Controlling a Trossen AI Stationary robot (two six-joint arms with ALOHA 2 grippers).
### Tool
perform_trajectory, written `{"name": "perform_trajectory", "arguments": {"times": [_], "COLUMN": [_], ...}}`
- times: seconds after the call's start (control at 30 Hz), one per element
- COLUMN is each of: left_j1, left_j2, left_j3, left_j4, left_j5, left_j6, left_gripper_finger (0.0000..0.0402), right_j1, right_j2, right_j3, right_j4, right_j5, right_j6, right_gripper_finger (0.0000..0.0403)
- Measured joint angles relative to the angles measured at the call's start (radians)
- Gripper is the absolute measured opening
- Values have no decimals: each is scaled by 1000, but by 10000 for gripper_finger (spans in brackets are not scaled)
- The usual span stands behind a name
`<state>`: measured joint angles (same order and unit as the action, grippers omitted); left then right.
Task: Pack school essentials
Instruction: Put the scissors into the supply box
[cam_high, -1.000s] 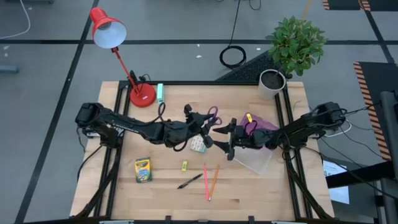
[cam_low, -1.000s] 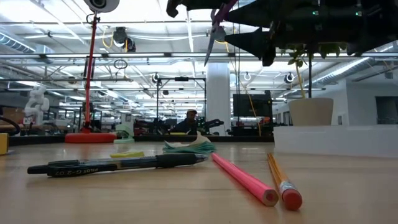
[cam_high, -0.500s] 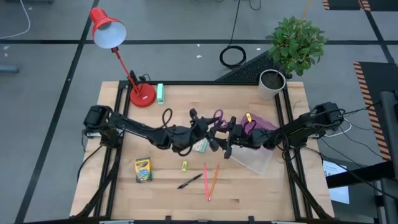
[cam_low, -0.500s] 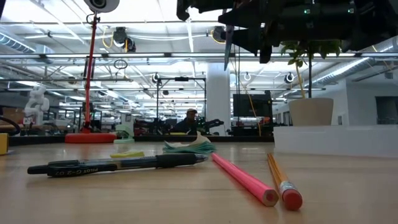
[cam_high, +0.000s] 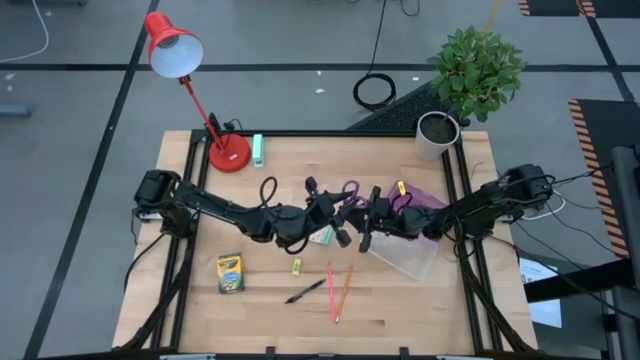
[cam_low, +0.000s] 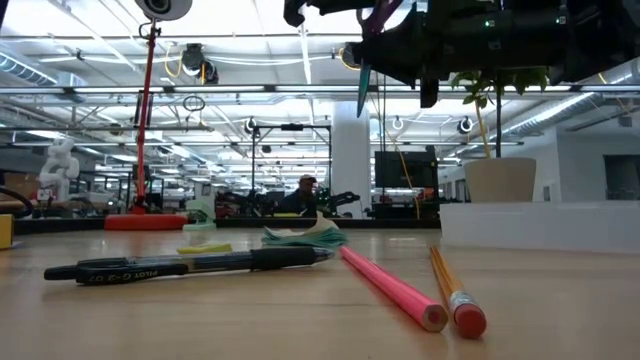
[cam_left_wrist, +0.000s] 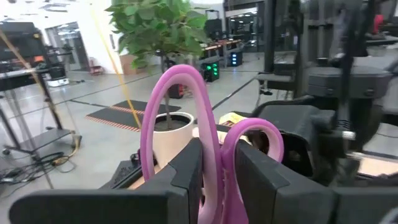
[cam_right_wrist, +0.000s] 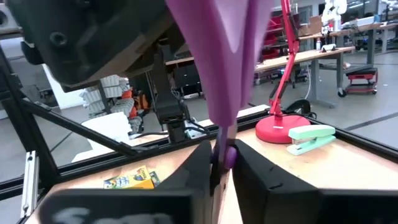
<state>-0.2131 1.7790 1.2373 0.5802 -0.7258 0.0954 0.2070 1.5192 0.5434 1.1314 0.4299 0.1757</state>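
High view: the purple scissors (cam_high: 346, 192) are held above the table's middle, clamped at the handles by the left gripper (cam_high: 336, 205) and pinched at the blades by the right gripper (cam_high: 366, 218). Nearer, below them, lie pencils (cam_high: 336, 290), a pen (cam_high: 305, 291) and a crayon box (cam_high: 230, 272).

The table (cam_high: 400, 300) is pale, matt wood with visible grain. The scissors (cam_left_wrist: 205, 143) have smooth, glossy purple plastic handles. The black pen (cam_low: 190, 264) looks like shiny plastic. 2 pencils (cam_low: 420, 290) have smooth painted finishes.
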Motion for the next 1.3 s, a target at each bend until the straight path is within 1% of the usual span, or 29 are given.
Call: {"name": "perform_trajectory", "arguments": {"times": [0.17, 0.23, 0.37, 0.53, 0.63, 0.8, 0.9, 1.03, 1.23, 1.3], "left_j1": [-4, -5, -4, -24, -43, -76, -98, -129, -189, -202], "left_j2": [0, -10, -62, -141, -190, -251, -264, -279, -277, -277], "left_j3": [0, 0, 0, 0, 0, 0, 0, 0, 0, 0], "left_j4": [-2, -30, -151, -341, -452, -638, -689, -755, -859, -879], "left_j5": [22, 53, 116, 129, 134, 196, 232, 284, 290, 288], "left_j6": [1, -14, -119, -178, -209, -287, -323, -358, -398, -436], "left_gripper_finger": [88, 94, 137, 199, 219, 225, 225, 225, 225, 225], "right_j1": [1, 2, 3, 7, 11, 13, 18, 39, 110, 142], "right_j2": [0, -6, -48, -139, -208, -309, -363, -429, -500, -514], "right_j3": [0, 0, -1, -1, -1, -1, -1, -1, -1, -1], "right_j4": [1, -10, -74, -223, -352, -515, -605, -718, -934, -1016], "right_j5": [-9, -15, -17, -20, -24, -43, -68, -120, -113, -93], "right_j6": [-3, -5, -8, -9, -8, 36, 70, 163, 326, 393], "right_gripper_finger": [31, 31, 33, 30, 28, 28, 28, 28, 28, 28]}}
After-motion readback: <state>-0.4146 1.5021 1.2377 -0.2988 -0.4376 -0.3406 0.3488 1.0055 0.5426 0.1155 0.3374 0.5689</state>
